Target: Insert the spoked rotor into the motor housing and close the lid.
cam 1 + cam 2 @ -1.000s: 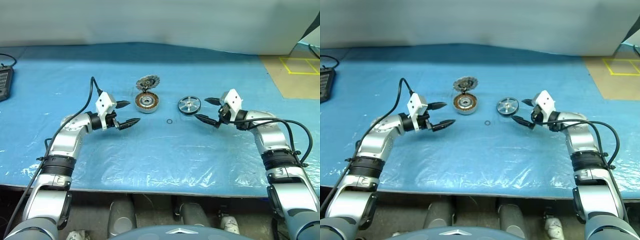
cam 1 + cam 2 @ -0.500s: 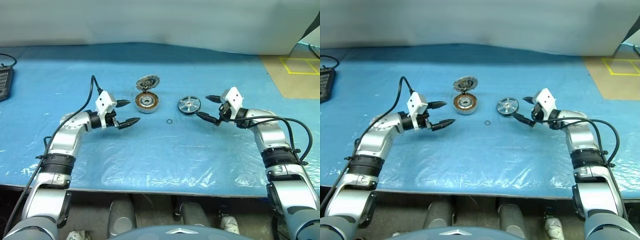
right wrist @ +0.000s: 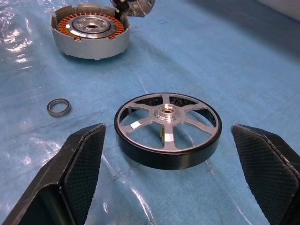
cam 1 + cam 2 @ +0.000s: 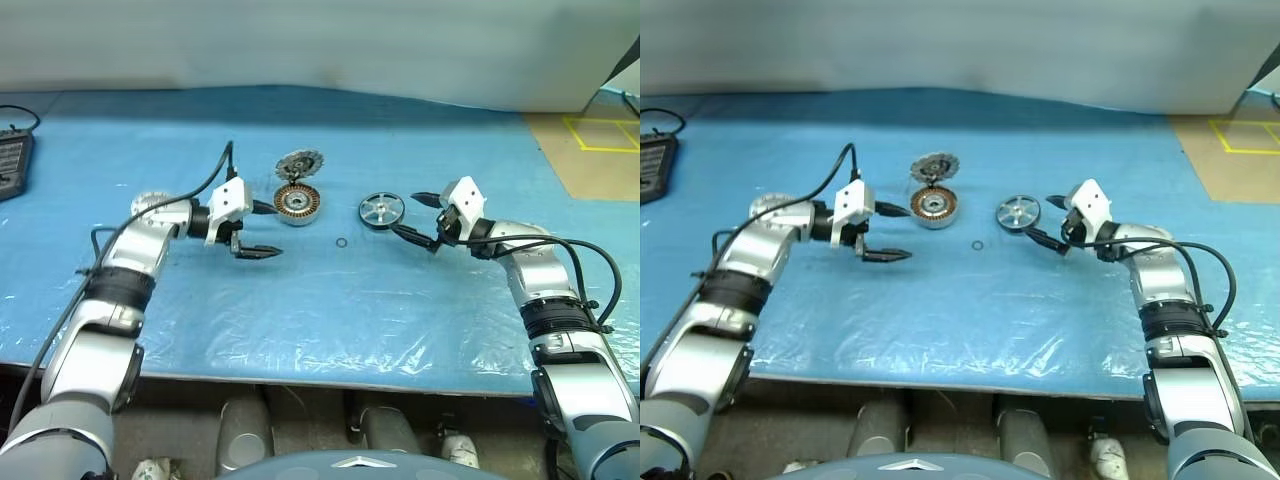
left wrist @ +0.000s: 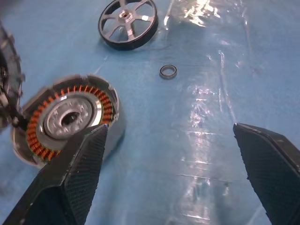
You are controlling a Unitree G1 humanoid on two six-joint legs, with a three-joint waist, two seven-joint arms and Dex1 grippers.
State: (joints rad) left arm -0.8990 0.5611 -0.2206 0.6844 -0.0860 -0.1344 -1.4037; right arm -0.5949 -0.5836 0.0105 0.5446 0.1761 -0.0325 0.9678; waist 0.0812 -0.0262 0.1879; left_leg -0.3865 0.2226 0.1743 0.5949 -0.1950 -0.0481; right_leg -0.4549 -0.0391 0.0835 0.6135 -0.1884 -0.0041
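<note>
You have both end effectors hanging above the counter (image 4: 330, 300), which is covered in blue plastic sheeting, and neither one holds anything.

Your left end effector (image 4: 262, 230) has its 2 fingers spread wide apart. It sits just to the left of the motor housing (image 4: 296, 203), pointing right across the counter, with one finger (image 4: 263, 208) close to the housing's side and the other nearer you. In the left wrist view the housing (image 5: 68, 118) lies in front of the left finger, its copper windings ringing a silver centre, open side up.

Your right end effector (image 4: 418, 217) is also spread wide, pointing left at the spoked rotor (image 4: 381, 210). The rotor lies flat on the counter just beyond the fingertips, not touched. In the right wrist view it (image 3: 168, 128) lies between the 2 fingers (image 3: 77, 168) but ahead of them, its 6 spokes meeting at a central hub inside a dark rim.

The lid (image 4: 297, 164) is just behind the housing, finned edge showing, tilted up; you cannot tell from here whether it touches the housing.

A small metal ring (image 4: 342, 243) lies on the sheeting nearer you, between the housing and the rotor. A dark device (image 4: 12, 166) sits at the far left edge of the counter.
</note>
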